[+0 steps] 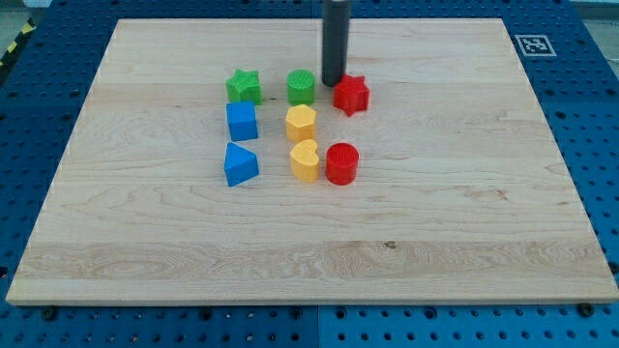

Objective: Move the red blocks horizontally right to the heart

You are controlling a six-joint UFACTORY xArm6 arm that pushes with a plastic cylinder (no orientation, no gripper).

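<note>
A red star block (pixel 352 95) lies near the board's top middle. A red cylinder (pixel 341 163) stands lower, just to the right of a yellow heart (pixel 305 160). My tip (pixel 333 83) is down at the red star's upper left edge, between it and a green cylinder (pixel 302 88). The rod rises out of the view's top.
A green star (pixel 244 86) lies left of the green cylinder. A yellow hexagon (pixel 301 124) sits above the heart. A blue cube (pixel 242 121) and a blue triangle (pixel 240 164) stand in the left column. The wooden board (pixel 464 213) lies on a blue pegboard.
</note>
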